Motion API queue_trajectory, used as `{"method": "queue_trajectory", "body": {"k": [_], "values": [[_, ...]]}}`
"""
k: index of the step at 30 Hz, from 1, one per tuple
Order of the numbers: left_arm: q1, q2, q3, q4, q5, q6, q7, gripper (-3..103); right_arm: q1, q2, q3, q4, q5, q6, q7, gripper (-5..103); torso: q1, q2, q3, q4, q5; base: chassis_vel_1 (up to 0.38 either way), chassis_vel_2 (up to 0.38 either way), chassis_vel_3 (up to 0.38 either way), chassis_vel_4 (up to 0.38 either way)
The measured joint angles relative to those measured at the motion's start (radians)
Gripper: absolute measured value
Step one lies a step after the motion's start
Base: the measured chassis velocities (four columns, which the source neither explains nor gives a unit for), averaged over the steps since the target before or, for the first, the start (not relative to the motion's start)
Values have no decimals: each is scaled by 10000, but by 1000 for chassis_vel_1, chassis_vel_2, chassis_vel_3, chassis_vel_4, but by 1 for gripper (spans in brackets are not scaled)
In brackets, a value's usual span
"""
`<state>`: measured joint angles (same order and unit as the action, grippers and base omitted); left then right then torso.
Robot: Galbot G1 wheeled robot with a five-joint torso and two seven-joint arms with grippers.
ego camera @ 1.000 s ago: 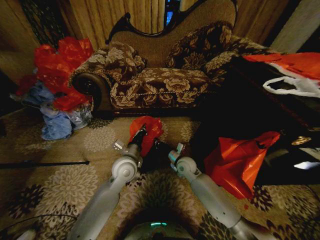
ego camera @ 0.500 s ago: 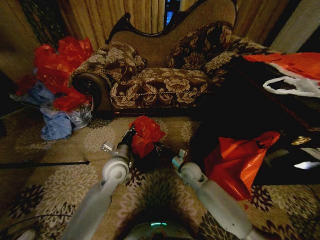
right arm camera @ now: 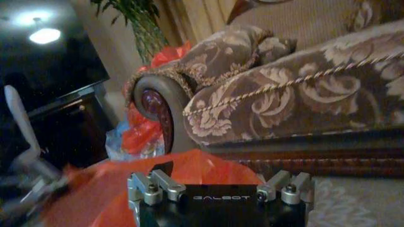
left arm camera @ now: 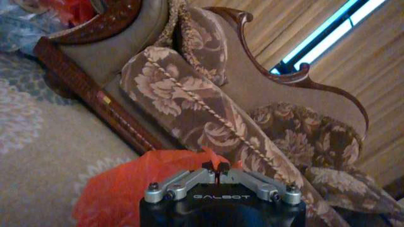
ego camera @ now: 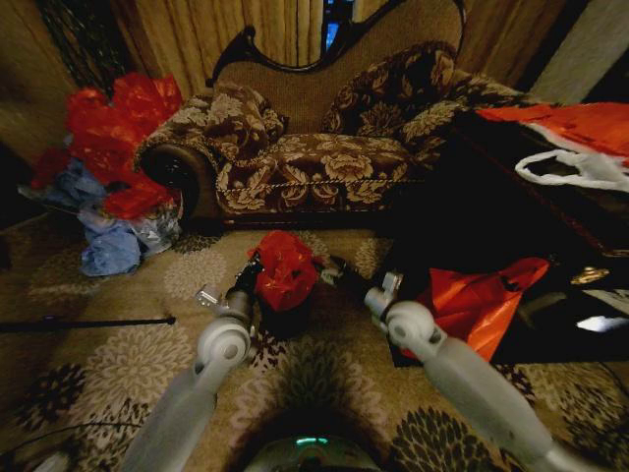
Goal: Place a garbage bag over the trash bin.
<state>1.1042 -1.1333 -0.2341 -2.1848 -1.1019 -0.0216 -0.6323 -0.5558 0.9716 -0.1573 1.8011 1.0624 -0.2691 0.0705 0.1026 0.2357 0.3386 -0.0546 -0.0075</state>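
Observation:
The garbage bag [ego camera: 286,269] is a crumpled deep-red lump sitting on top of the trash bin [ego camera: 283,317], a low dark cylinder on the carpet in front of the sofa. My left gripper [ego camera: 256,272] is at the bag's left side and shut on it. In the left wrist view its fingertips [left arm camera: 216,166] meet on a fold of the garbage bag [left arm camera: 126,189]. My right gripper [ego camera: 337,269] reaches in at the bag's right side. In the right wrist view the right gripper [right arm camera: 221,182] stands open, fingers [right arm camera: 150,185] wide apart, with the garbage bag [right arm camera: 189,163] just beyond them.
A patterned sofa [ego camera: 324,157] stands behind the bin. A heap of red and blue bags [ego camera: 108,167] lies at the left. A larger orange-red bag [ego camera: 472,305] leans against a dark table [ego camera: 550,226] at the right. A thin black rod [ego camera: 88,322] lies on the carpet.
My right gripper has swung up from beside the bin to the bag's right side. The left gripper has lowered the bag, which now sits bunched on the bin.

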Motion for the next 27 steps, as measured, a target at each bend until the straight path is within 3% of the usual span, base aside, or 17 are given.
{"method": "queue_trajectory", "body": {"k": [4, 7, 9, 12, 13, 16, 17, 19, 21, 24, 25, 27], "values": [[192, -30, -58, -89, 68, -4, 14, 0, 1082, 552, -663, -749, 433, -156, 479, 86, 1, 0, 1, 6, 0, 0, 0, 0, 0], [346, -61, -91, -169, 128, -6, 34, 0, 2541, 1605, -1410, -2105, 769, -499, 1081, 74, 2, 0, 1, 7, 0, 0, 0, 0, 0], [373, -83, -89, -195, 144, -6, 40, 0, 2835, 1894, -1503, -2479, 809, -560, 1210, 74, 1, 0, 1, 4, -3, 0, 0, 0, 0], [486, -149, -58, -241, 228, -6, 68, 0, 3592, 2819, -1671, -3786, 949, -815, 1565, 61, 1, -1, 2, -1, -1, 0, 0, 0, 0], [486, -149, -58, -241, 228, -6, 68, 0, 3592, 2819, -1671, -3786, 949, -815, 1565, 61, 1, -1, 2, -1, -1, 0, 0, 0, 0], [667, -215, -50, -319, 337, -6, 126, 0, 3991, 3753, -1704, -5007, 955, -1039, 1582, 54, 1, 0, 0, -1, -4, 0, 0, 0, 0], [750, -278, -49, -345, 395, -6, 149, 0, 4019, 4368, -1682, -5700, 729, -1111, 1548, 49, 1, -1, 1, 4, 1, 0, 0, 0, 0], [777, -304, -49, -350, 411, -6, 153, 0, 4018, 4578, -1653, -5955, 644, -1133, 1543, 46, 2, -1, 2, 6, 3, 0, 0, 0, 0], [873, -379, -13, -372, 468, -1, 176, 0, 3999, 5292, -1431, -6865, 272, -1316, 1620, 37, 1, -1, 1, 4, -2, 0, 0, 0, 0], [948, -401, 30, -376, 529, 0, 233, 0, 4023, 5641, -1280, -7290, 63, -1556, 1848, 33, 1, -1, 2, 0, 0, 0, 0, 0, 0], [1004, -416, 65, -376, 581, 0, 286, 0, 4097, 5879, -1168, -7592, 57, -1806, 2244, 25, 1, -1, 1, 0, 1, 0, 0, 0, 0], [1034, -424, 78, -376, 612, 0, 312, 0, 4139, 5981, -1145, -7706, 150, -2018, 2544, 21, 1, -1, 0, 1, 0, 0, 0, 0, 0]]}}
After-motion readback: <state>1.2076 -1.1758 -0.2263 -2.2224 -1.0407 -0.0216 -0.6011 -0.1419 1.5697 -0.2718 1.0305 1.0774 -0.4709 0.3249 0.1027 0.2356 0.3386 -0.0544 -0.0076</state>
